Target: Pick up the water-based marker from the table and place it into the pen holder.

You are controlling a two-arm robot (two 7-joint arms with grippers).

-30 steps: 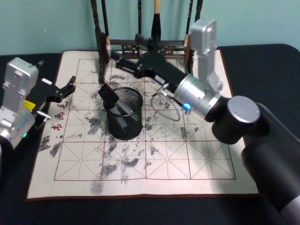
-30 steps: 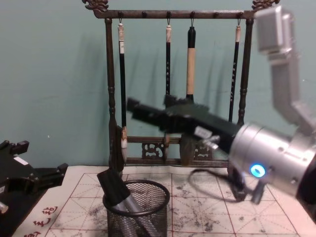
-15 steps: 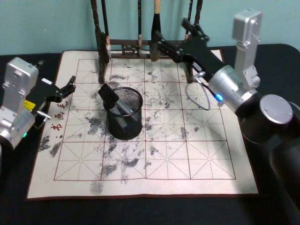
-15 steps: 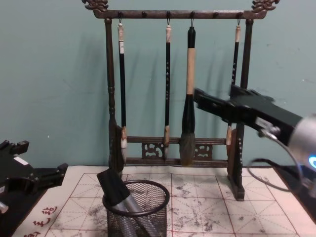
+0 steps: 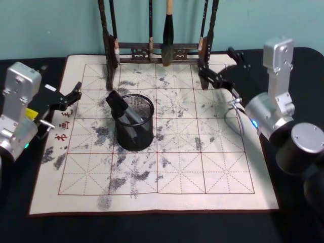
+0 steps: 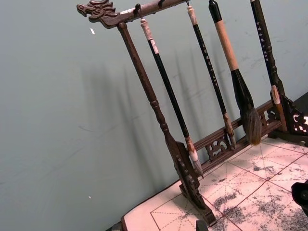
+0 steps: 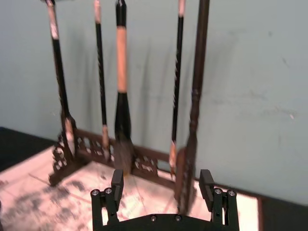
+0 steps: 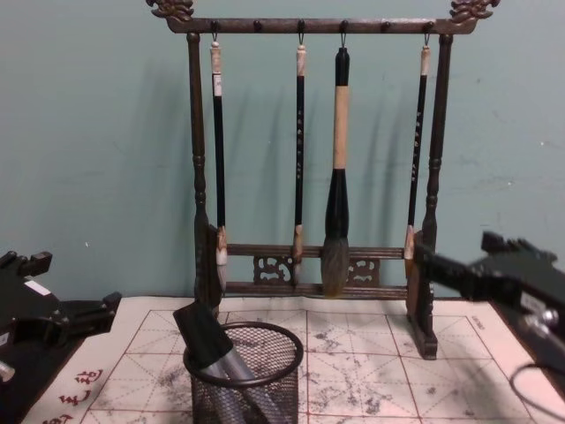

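Inside the pen holder the water-based marker is seen leaning on the rim. Right of the holder the right gripper is held released and empty; the left gripper, apparently released too, is parked left of it. The holder could be tipped if it is knocked.

A calligraphy desk: brush rack above an ink-stained practice mat.

Black wire-mesh pen holder, centre frame; dark carved wooden brush rack above; matt, ink-blotted practice mat beneath.
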